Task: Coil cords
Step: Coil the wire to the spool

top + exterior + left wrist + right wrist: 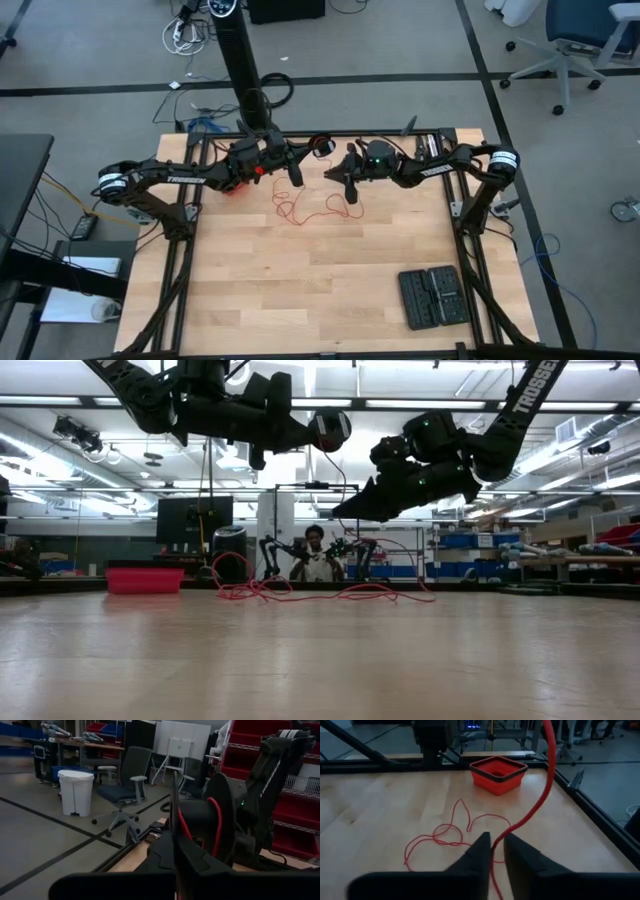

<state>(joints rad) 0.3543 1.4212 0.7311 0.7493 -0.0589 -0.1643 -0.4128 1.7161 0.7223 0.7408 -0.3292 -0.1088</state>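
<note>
The cords are one thin red wire. Part of it is wound on a black spool [215,820], which my left gripper [175,857] holds up over the table's far middle, shut on it. From the spool [330,428] the wire runs down between the fingers of my right gripper [494,842], which is closing on it just right of the spool. The rest of the red wire [305,205] lies in loose loops on the wooden table [300,280] below both grippers. My left gripper pinches the spool's nearer flange [173,805] between its two shut fingers, coming in level from the table's left. The spool is lifted clear of the table, with red turns of wire on its hub [183,826]. My right gripper has the red wire [492,851] between its two fingers, which lie across it and slant down from the table's right. Above the fingers the wire rises in a curve [547,765] toward the spool. Below them it drops to the loops on the table [445,837].
A red square box with a black rim [498,772] stands at the far left of the table, under my left arm. A black case [432,297] lies at the near right. A person [315,555] sits beyond the far edge.
</note>
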